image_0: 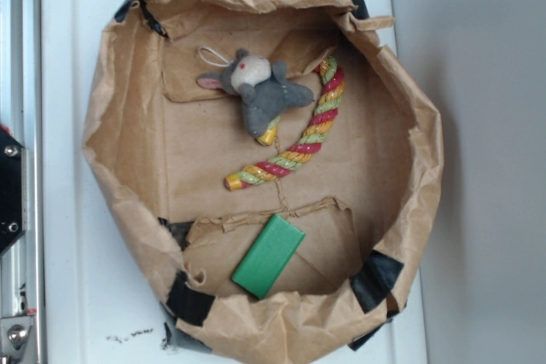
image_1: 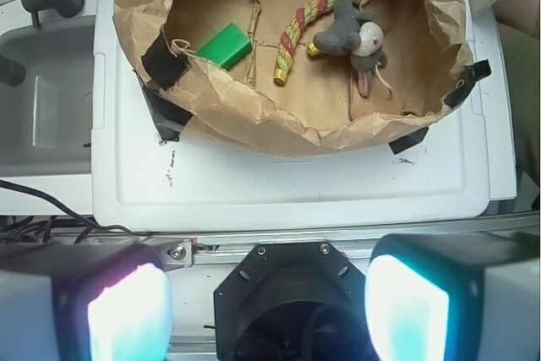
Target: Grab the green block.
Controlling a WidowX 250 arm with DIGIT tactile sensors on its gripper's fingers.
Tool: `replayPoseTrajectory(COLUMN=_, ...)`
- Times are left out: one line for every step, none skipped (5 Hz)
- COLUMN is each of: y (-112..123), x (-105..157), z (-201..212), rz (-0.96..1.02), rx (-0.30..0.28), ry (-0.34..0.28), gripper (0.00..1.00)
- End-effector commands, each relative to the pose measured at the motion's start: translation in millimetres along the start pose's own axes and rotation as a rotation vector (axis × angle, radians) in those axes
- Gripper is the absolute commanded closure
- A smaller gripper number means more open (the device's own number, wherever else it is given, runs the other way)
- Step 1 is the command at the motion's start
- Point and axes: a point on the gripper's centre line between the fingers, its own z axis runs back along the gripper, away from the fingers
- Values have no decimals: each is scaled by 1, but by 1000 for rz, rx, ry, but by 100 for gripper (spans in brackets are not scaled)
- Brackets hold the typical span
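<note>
The green block [image_0: 269,256] lies flat on the floor of a brown paper bag basin [image_0: 119,176], near its lower rim. In the wrist view the green block [image_1: 225,45] sits at the upper left inside the bag. My gripper [image_1: 269,310] is open with nothing between its fingers [image_1: 127,314]. It hangs over the robot's black base [image_1: 292,298], well short of the bag and far from the block. The gripper itself does not show in the exterior view.
A grey plush mouse [image_0: 256,89] and a twisted red-yellow-green rope [image_0: 299,142] lie in the bag's far half. The bag rests on a white board [image_0: 77,279]. In the wrist view a grey sink [image_1: 42,99] with a dark faucet is at the left.
</note>
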Motion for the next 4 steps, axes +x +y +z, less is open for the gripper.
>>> replayPoseTrajectory(y=0, x=0, z=0, rz=0, rx=0, ry=0, gripper=0)
replayPoseTrajectory(y=2, x=-50, z=-1, rz=15, rx=-19, ry=17, gripper=0)
replayPoseTrajectory(y=-2, x=-56, z=-4, rz=87, rx=-26, ry=82, gripper=0)
replayPoseTrajectory(y=-11, x=-17, z=-15, rz=248, rx=-16, ry=77, gripper=0)
